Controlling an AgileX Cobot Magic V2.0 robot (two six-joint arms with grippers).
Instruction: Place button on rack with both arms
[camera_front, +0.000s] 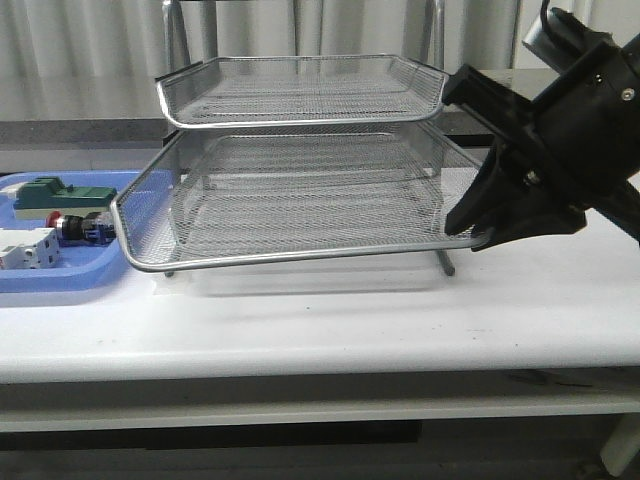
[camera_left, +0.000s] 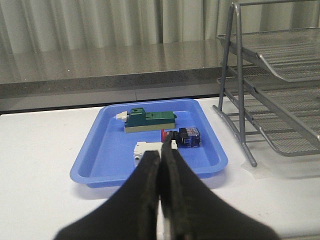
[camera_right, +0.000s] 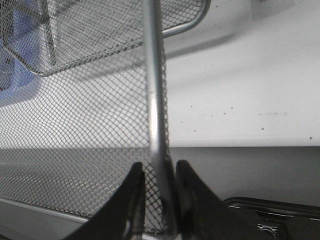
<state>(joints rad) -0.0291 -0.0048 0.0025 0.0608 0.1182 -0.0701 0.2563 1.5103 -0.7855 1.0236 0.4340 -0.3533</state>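
Observation:
The button (camera_front: 75, 228), red cap with a black and blue body, lies in the blue tray (camera_front: 60, 275) at the far left. It also shows in the left wrist view (camera_left: 187, 137). The silver wire-mesh rack (camera_front: 300, 100) stands mid-table. My right gripper (camera_front: 470, 232) is at the front right corner of the rack's middle tray, and its fingers are closed on either side of the rim wire (camera_right: 155, 100). My left gripper (camera_left: 161, 144) is shut and empty, a little short of the blue tray (camera_left: 107, 150). It is outside the front view.
A green block (camera_left: 150, 120) and a white boxy component (camera_left: 145, 148) share the blue tray with the button. The rack's legs (camera_left: 245, 130) stand just right of the tray. A grey ledge and curtains run along the back.

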